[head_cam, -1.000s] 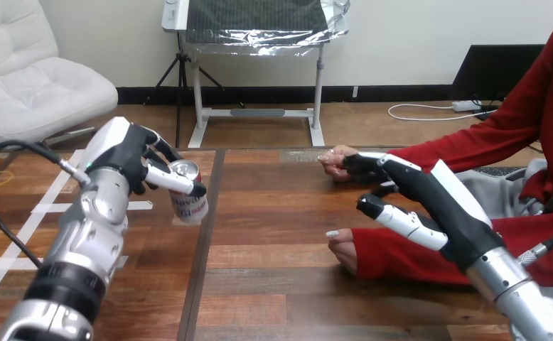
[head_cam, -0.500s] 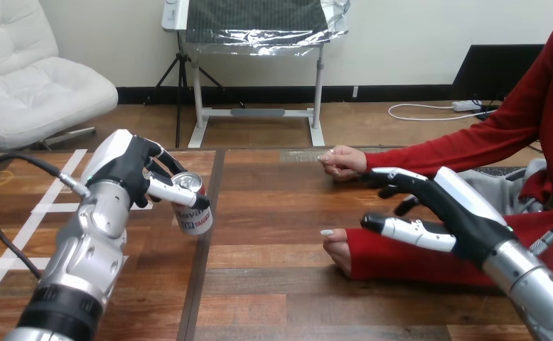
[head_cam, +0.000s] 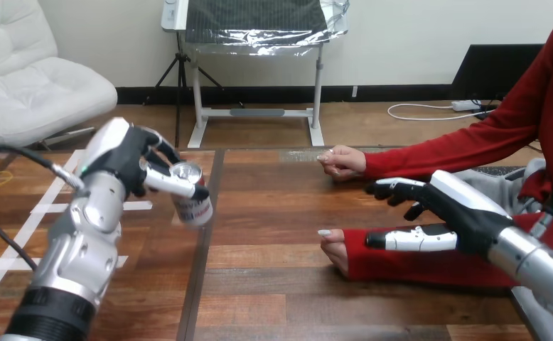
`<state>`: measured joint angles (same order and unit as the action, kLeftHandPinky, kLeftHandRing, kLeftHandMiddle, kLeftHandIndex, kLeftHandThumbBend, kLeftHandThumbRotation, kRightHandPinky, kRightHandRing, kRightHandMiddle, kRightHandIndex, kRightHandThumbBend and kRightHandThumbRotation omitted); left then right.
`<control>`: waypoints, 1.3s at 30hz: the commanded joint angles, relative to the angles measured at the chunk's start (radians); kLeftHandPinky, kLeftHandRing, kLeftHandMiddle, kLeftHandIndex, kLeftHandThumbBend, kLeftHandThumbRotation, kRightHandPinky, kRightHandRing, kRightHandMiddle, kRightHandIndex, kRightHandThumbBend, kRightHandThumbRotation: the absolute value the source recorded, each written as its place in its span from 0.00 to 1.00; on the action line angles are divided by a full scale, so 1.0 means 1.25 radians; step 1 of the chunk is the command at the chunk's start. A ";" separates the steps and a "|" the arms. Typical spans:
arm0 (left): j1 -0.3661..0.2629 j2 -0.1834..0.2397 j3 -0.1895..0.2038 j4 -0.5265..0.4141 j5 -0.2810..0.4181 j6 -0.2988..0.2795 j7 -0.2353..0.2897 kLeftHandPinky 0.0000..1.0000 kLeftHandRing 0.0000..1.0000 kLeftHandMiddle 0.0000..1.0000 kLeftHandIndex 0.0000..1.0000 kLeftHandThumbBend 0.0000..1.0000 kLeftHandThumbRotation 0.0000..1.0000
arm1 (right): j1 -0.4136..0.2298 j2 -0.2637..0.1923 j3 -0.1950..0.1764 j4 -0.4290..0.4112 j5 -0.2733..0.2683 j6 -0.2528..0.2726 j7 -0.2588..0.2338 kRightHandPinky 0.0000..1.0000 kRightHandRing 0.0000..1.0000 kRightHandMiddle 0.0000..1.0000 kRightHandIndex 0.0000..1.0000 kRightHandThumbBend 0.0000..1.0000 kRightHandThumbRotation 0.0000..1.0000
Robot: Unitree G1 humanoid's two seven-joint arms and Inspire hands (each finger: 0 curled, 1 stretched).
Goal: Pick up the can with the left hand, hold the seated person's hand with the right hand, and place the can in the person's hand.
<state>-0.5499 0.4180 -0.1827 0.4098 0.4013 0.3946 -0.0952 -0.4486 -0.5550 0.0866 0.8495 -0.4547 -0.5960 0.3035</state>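
Just one can (head_cam: 194,208), left hand (head_cam: 123,160) fingers tight around it; right hand (head_cam: 464,213) fingers apart.

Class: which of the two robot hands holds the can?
The left hand, at the view's left: it is curled round the can. The right hand is open and holds nothing.

We see a small silver-topped metal can (head_cam: 192,204), glossy; our left hand (head_cam: 122,153) and right hand (head_cam: 458,207) show smooth white plastic shells over matt black. The dark wooden plank table (head_cam: 274,284) looks lightly glossy; the red sleeve (head_cam: 401,264) is matt cloth.
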 commanded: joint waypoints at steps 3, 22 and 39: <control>-0.065 0.047 0.038 -0.127 0.021 -0.003 0.003 0.26 0.33 0.39 0.42 0.82 0.00 | -0.145 -0.043 0.031 0.057 -0.009 -0.002 0.023 0.74 0.85 0.87 0.87 1.00 0.61; -0.061 0.050 0.034 -0.130 0.023 0.002 -0.002 0.26 0.33 0.39 0.42 0.82 0.00 | -0.201 -0.071 0.090 0.138 -0.032 0.005 0.037 0.79 0.85 0.87 0.87 1.00 0.59; -0.061 0.051 0.036 -0.124 0.020 -0.001 -0.005 0.26 0.33 0.39 0.42 0.82 0.00 | -0.227 -0.072 0.115 0.162 -0.027 0.039 0.077 0.65 0.76 0.82 0.82 1.00 0.39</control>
<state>-0.5527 0.4577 -0.1596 0.2974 0.4109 0.4068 -0.1060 -0.6492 -0.6386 0.2217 1.0462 -0.4946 -0.5531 0.3964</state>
